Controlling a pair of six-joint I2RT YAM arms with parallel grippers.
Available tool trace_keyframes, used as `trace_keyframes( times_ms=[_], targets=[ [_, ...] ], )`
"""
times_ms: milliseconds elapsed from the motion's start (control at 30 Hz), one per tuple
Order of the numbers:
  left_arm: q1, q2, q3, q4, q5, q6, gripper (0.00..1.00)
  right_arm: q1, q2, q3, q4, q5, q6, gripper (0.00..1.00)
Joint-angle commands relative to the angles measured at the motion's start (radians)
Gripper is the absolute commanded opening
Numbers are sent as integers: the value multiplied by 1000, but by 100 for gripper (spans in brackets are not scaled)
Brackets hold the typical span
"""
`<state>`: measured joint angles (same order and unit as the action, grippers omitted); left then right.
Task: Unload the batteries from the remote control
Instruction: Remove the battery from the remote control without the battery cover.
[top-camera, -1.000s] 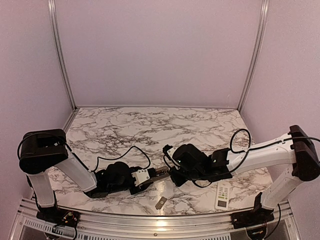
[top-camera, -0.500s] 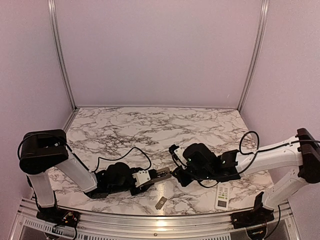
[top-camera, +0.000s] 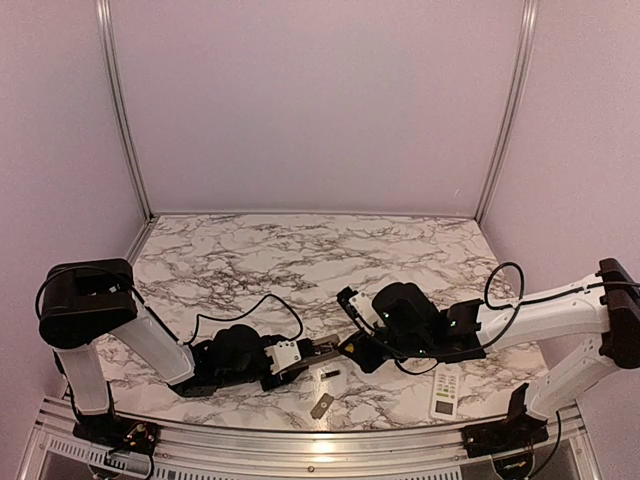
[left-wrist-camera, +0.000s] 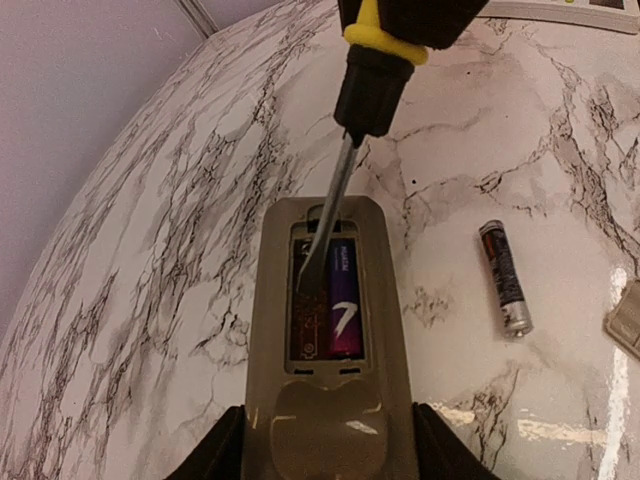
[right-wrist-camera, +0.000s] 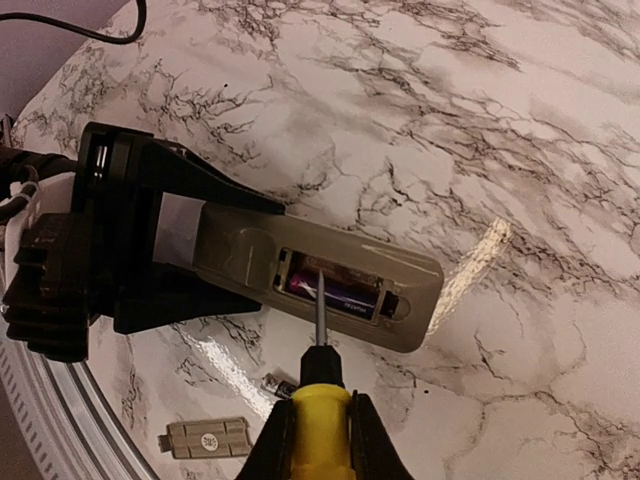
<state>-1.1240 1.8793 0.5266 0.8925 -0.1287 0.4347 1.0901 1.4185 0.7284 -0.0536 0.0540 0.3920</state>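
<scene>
My left gripper (left-wrist-camera: 328, 450) is shut on the rear end of a grey-beige remote (left-wrist-camera: 325, 400) lying back-up on the table, also in the top view (top-camera: 322, 350). Its battery bay is open. One blue-purple battery (left-wrist-camera: 343, 300) sits in the right slot; the left slot looks empty. My right gripper (right-wrist-camera: 320, 440) is shut on a yellow-handled screwdriver (right-wrist-camera: 320, 405) whose tip (left-wrist-camera: 305, 280) reaches into the left slot. A dark battery (left-wrist-camera: 504, 277) lies loose on the table beside the remote, also in the top view (top-camera: 327, 374). No third battery is in view.
The flat grey cover plate (top-camera: 321, 405) lies near the front edge, also in the right wrist view (right-wrist-camera: 205, 438). A white remote (top-camera: 446, 390) lies at the front right. Metal rails border the marble table (top-camera: 300, 250).
A dark battery now lies on the table beside the remote; it did not show before. My right arm has moved slightly to the right with the screwdriver. The left gripper has held still.
</scene>
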Motion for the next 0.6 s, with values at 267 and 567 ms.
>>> trace_keyframes(
  times_ms=[267, 567],
  targets=[
    [-5, 26, 17, 11, 1, 9, 0, -3, -1, 14, 24, -9, 5, 0],
    [-4, 23, 12, 14, -2, 12, 0, -2, 1, 44, -37, 8, -14, 0]
  ],
)
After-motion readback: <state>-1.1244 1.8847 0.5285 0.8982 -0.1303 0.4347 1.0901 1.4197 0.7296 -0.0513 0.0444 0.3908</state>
